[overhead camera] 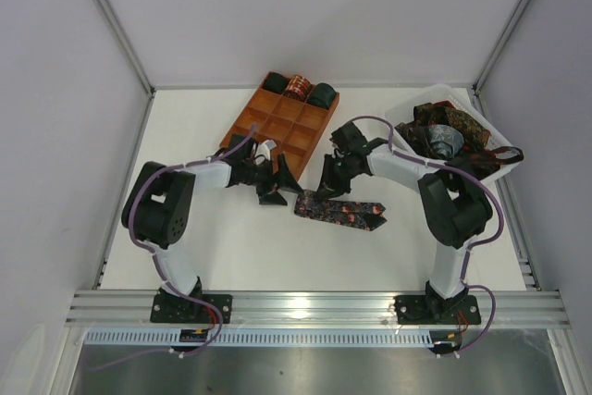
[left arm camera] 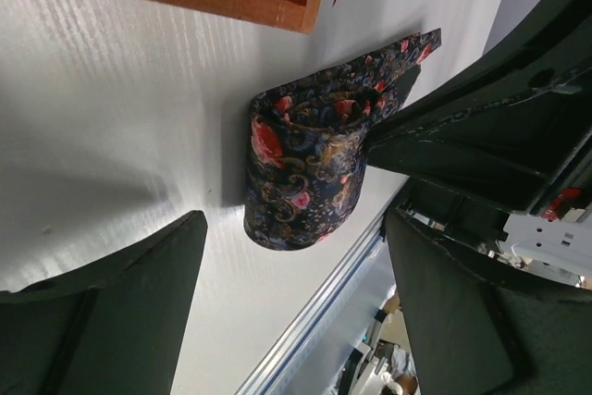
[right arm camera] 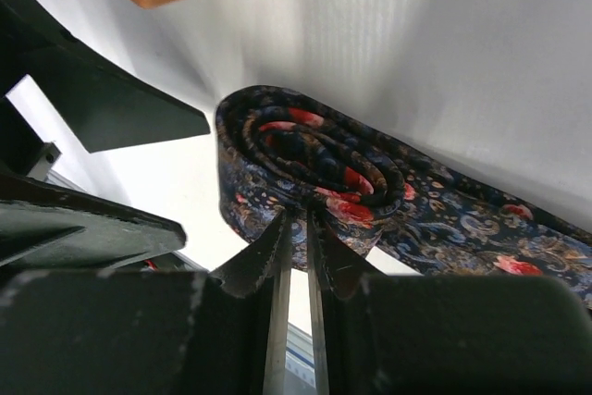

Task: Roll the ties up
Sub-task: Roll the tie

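The half-rolled tie (overhead camera: 338,210) lay on the surface (overhead camera: 231,238) near the tray (overhead camera: 242,127), its coil on edge. The right tool (right arm camera: 296,228) was clenched on the coil's wraps, probably to stop it unwinding. The left tool (left arm camera: 294,227) stood released, facing the coil.
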`<move>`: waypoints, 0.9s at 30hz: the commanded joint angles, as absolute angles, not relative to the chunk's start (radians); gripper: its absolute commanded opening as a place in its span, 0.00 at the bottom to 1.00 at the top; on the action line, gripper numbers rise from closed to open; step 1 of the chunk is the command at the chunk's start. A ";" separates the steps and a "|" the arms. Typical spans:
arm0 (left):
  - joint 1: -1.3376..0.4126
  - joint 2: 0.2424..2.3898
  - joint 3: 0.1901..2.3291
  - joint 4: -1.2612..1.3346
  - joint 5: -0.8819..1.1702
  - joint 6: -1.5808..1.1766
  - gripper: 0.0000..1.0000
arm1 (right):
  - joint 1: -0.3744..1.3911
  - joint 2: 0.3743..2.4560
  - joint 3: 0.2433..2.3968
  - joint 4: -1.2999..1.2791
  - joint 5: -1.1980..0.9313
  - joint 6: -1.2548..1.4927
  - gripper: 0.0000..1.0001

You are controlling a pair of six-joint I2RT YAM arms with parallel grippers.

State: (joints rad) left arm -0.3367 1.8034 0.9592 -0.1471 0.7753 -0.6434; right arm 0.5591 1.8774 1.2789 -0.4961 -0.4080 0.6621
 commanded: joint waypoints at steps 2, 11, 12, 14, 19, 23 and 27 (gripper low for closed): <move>-0.330 1.828 1.002 -0.117 0.848 -0.595 0.85 | 0.540 1.832 1.227 -0.469 -0.403 0.657 0.17; -0.394 1.888 1.028 -0.117 0.856 -0.594 0.84 | 0.528 1.816 1.170 -0.423 -0.428 0.655 0.16; -0.403 1.890 1.028 -0.098 0.851 -0.600 0.84 | 0.528 1.818 1.170 -0.423 -0.428 0.653 0.17; -0.408 1.888 1.031 -0.084 0.839 -0.618 0.84 | 0.528 1.818 1.172 -0.422 -0.428 0.647 0.17; -0.433 1.922 1.087 -0.149 0.807 -0.589 0.84 | 0.519 1.816 1.173 -0.419 -0.437 0.644 0.16; -0.446 1.951 1.111 -0.153 0.799 -0.595 0.80 | 0.515 1.816 1.181 -0.425 -0.442 0.640 0.17; -0.468 1.971 1.132 -0.167 0.784 -0.597 0.70 | 0.509 1.813 1.193 -0.437 -0.446 0.629 0.17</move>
